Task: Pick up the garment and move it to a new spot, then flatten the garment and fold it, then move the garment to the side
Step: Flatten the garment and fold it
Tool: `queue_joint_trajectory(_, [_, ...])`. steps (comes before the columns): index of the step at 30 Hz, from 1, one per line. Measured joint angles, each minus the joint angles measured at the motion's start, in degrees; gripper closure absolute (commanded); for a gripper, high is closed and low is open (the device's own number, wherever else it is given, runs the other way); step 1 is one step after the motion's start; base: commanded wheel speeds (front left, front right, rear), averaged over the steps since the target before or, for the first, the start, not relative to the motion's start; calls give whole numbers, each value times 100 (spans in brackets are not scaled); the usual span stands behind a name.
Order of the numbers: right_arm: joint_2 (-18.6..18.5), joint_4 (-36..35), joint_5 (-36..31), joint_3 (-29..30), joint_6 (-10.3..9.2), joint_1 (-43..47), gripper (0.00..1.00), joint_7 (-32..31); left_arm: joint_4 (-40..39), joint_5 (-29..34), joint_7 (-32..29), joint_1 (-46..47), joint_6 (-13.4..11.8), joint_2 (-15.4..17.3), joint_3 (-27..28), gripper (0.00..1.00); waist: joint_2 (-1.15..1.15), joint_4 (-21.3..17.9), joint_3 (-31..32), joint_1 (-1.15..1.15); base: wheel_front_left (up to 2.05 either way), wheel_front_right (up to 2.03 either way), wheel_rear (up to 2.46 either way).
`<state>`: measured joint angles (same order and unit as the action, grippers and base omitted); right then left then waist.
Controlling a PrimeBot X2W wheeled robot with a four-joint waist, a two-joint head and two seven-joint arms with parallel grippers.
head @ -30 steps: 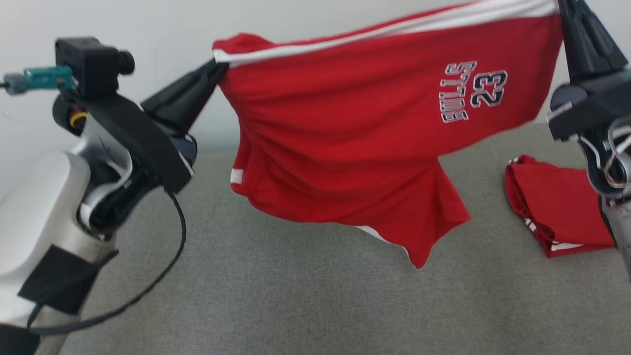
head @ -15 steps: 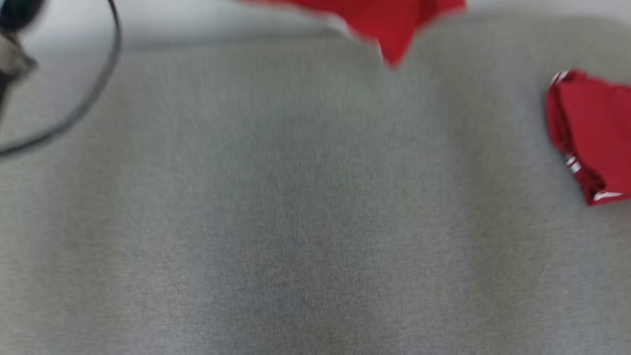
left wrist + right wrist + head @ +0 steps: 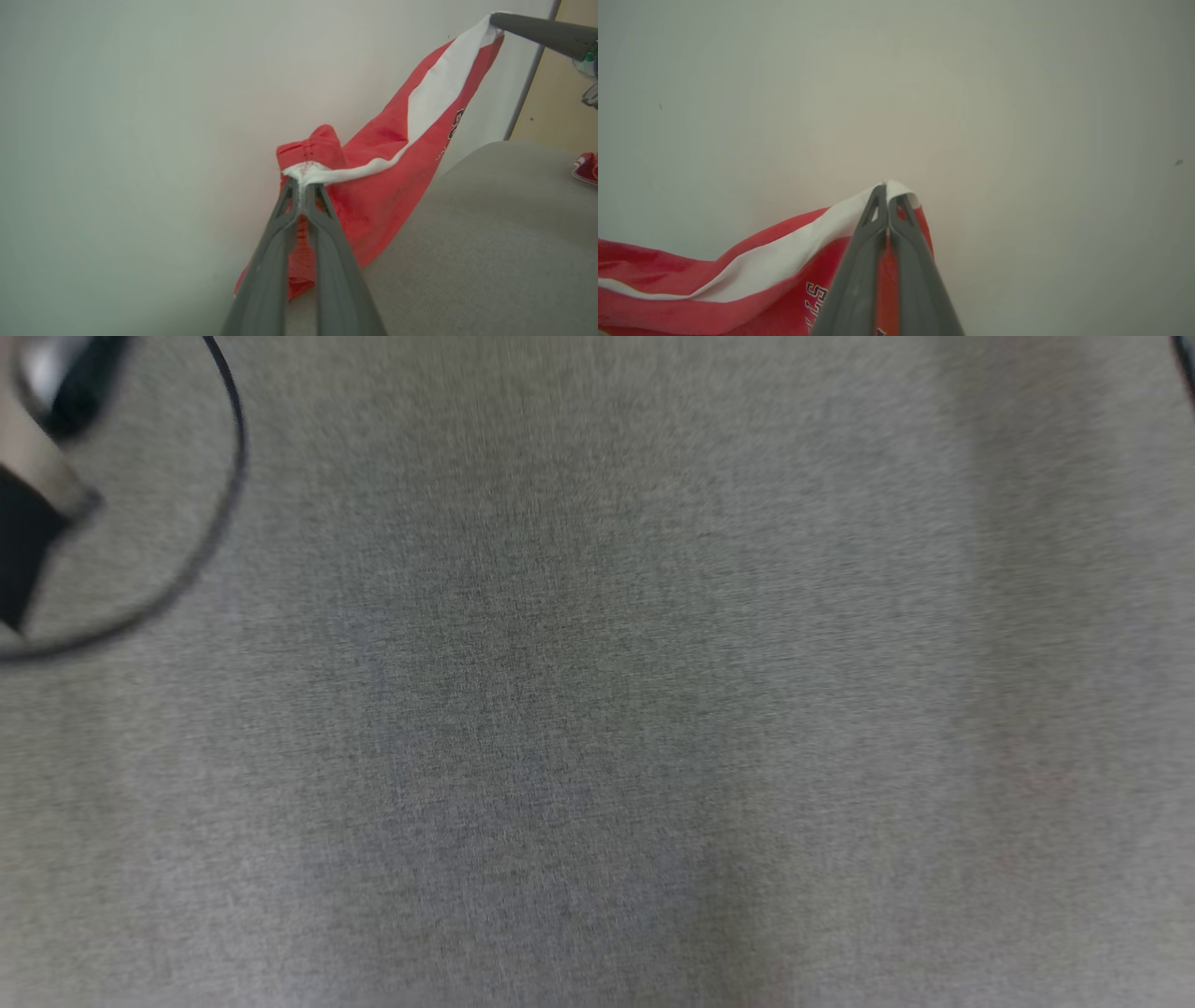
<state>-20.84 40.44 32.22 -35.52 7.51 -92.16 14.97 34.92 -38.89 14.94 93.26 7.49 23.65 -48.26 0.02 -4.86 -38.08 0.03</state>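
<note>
Grey surface [image 3: 597, 709] spreads below the arms, backed by a pale wall [image 3: 140, 116]. The left gripper [image 3: 301, 184] is seen pinched tight on a bunched corner of the red garment [image 3: 373, 186], right at its white band [image 3: 434, 93]. The right gripper [image 3: 886, 186] is likewise closed fully on the other end of that band. Between the two the garment is held stretched in the air, its long axis running from one gripper to the other. Its body hangs from both toward the surface; whether the lowest edge touches cannot be told. Laying it down is judged to be next, so the spot directly beneath matters, and the load is shared equally by both arms. A folded red piece [image 3: 587, 168] lies well apart.
</note>
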Motion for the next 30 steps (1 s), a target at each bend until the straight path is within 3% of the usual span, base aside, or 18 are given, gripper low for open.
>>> queue_joint_trajectory(4, [-292,-476,34,-54,0,814,100,0,-728,-144,0,-946,0,170,-105,100,0,17,-445,0,0,0,0])
queue_joint_trajectory(12, [-943,-1485,360,54,0,2481,100,1,-1829,-494,46,-2373,-1,704,-26,100,-2,93,-318,-4,0,0,0])
queue_joint_trajectory(17, [-1294,-2019,587,101,1,4033,100,1,-2459,-487,55,-3762,-25,920,142,100,-3,143,199,-5,0,0,0])
queue_joint_trajectory(30, [-1516,-2438,993,62,4,6371,100,0,-3131,24,18,-6307,-672,871,327,100,-3,190,1658,-5,0,0,0])
